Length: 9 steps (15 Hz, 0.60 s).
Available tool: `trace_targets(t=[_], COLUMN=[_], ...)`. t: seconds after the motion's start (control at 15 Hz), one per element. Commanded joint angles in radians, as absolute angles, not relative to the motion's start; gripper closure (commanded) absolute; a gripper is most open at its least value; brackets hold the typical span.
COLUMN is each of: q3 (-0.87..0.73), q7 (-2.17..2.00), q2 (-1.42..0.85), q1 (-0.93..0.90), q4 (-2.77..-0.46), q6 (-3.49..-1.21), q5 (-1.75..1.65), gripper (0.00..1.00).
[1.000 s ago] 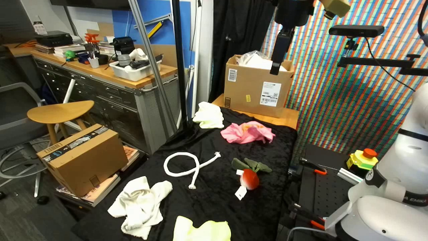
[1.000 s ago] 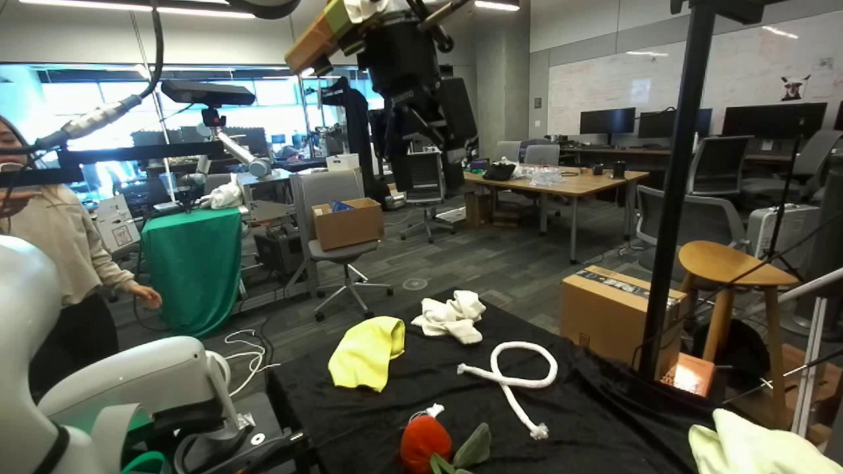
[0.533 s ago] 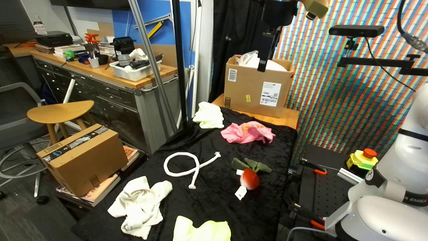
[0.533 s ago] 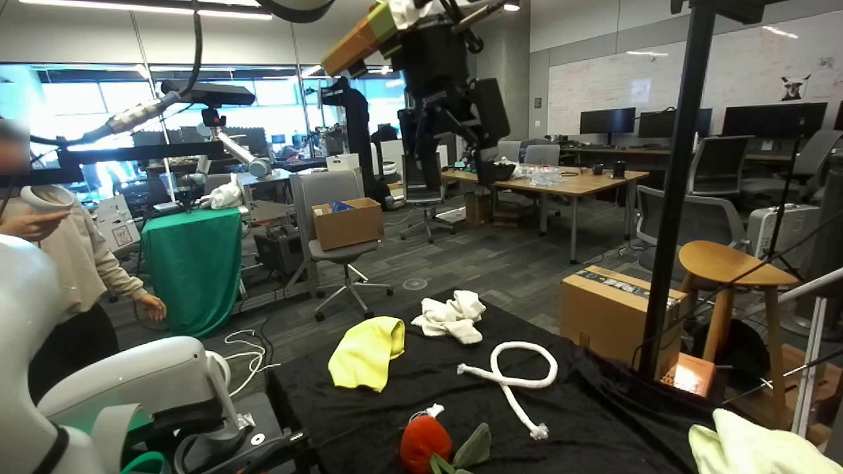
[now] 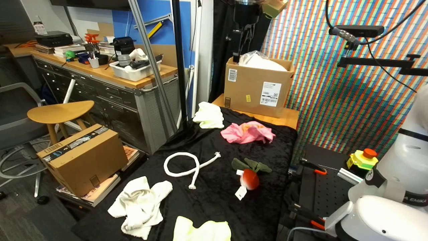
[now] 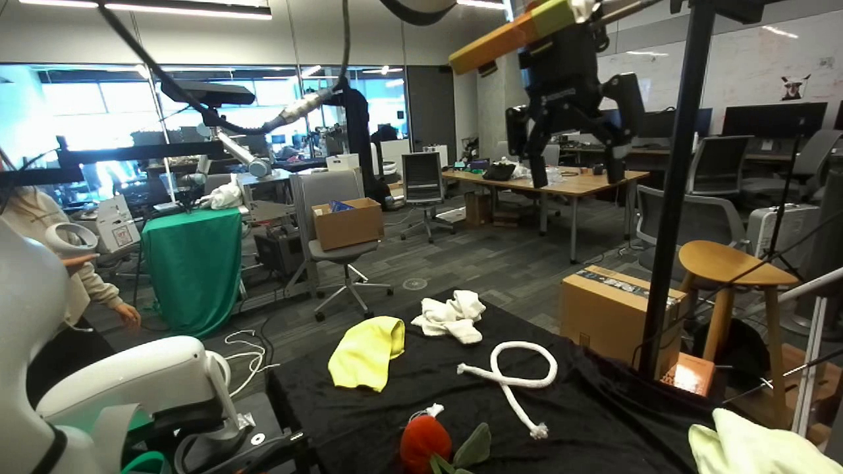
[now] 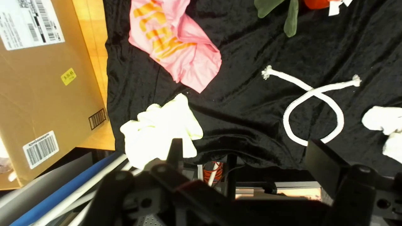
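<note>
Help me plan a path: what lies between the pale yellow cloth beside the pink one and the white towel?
The looped white rope lies between the pale yellow cloth and the white towel, in both exterior views and the wrist view.

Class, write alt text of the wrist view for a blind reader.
The open gripper points down toward a black cloth bearing a looped white rope, a pink cloth and a pale crumpled cloth. A cardboard box stands at picture left.

White, round-shelled Franka arm (image 5: 384,217) — black bands (image 5: 414,134), "EMIKA" lettering (image 5: 416,200) — black two-fingered end effector (image 6: 577,172), orange-and-yellow wrist block (image 6: 514,43), dark cable (image 6: 346,39)
</note>
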State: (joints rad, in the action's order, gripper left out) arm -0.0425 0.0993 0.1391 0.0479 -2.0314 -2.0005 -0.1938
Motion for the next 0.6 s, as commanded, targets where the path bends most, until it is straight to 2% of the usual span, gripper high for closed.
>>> trace_targets(t=[0.0, 0.53], q3=[-0.063, -0.059], q7=[0.164, 0.188], q2=[-0.061, -0.413], q1=[0.06, 0.087], q4=[-1.834, -1.552], q6=[-2.016, -2.024], q5=[-0.198, -0.127], gripper=[0.0, 0.0])
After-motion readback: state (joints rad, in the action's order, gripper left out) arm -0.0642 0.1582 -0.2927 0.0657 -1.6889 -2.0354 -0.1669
